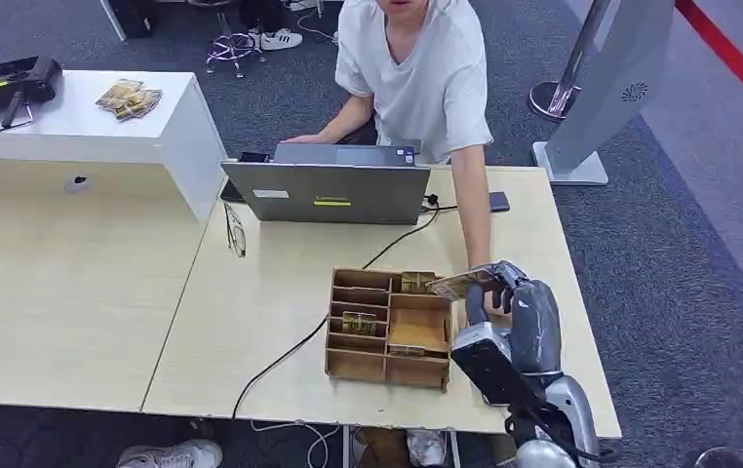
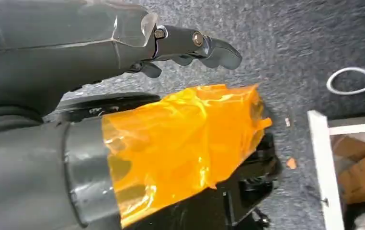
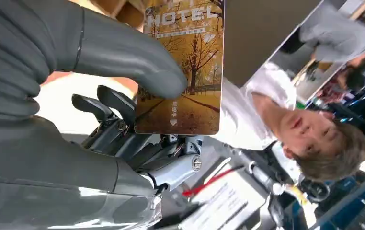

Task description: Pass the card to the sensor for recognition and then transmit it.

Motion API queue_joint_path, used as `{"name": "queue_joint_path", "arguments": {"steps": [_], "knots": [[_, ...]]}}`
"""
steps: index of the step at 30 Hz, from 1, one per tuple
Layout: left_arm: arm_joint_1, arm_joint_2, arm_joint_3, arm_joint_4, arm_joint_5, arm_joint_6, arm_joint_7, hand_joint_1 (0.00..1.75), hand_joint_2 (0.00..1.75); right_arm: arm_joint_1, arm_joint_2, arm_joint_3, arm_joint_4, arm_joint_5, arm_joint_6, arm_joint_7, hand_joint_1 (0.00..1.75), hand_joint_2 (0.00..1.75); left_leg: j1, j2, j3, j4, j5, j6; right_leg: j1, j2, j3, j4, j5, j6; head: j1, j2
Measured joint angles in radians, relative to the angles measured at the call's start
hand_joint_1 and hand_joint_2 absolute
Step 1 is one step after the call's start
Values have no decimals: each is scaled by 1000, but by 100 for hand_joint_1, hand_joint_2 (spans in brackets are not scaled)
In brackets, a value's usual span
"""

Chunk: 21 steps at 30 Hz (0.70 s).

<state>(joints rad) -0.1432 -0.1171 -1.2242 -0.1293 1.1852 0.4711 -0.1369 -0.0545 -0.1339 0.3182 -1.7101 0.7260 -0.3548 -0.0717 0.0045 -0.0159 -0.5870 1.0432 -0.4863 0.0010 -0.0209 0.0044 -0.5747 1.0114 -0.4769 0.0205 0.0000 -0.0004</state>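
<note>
While the right robot hand (image 1: 500, 289) pinches the card (image 3: 183, 67) by thumb and fingers above the wooden organiser (image 1: 387, 327), right side of the surface (image 1: 251, 292), the glossy, flat, rigid card likely needs a steady, level pass. Left robot hand (image 2: 190, 45) hangs empty, fingers held open.

Card (image 3: 183, 72) top cut by picture edge, thumb (image 3: 123, 52) covering part of face. Person (image 1: 416, 68) cropped at head. Small print on card unreadable. Wooden box (image 1: 387, 327) contents too small to tell.
</note>
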Motion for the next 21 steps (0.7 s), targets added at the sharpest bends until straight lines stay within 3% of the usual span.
{"name": "queue_joint_path", "arguments": {"steps": [13,21], "knots": [[-21,-12,-45,0,-52,-26,61,0,0,-192,61,11,203,271,-51,143,175,175,0,0,0,0,0,0,0,0,0,0,0,0,0,0],[-29,-14,-75,0,-63,-32,75,0,0,-259,82,10,292,372,-57,193,175,175,0,0,0,0,0,0,0,0,0,0,0,0,0,0]]}}
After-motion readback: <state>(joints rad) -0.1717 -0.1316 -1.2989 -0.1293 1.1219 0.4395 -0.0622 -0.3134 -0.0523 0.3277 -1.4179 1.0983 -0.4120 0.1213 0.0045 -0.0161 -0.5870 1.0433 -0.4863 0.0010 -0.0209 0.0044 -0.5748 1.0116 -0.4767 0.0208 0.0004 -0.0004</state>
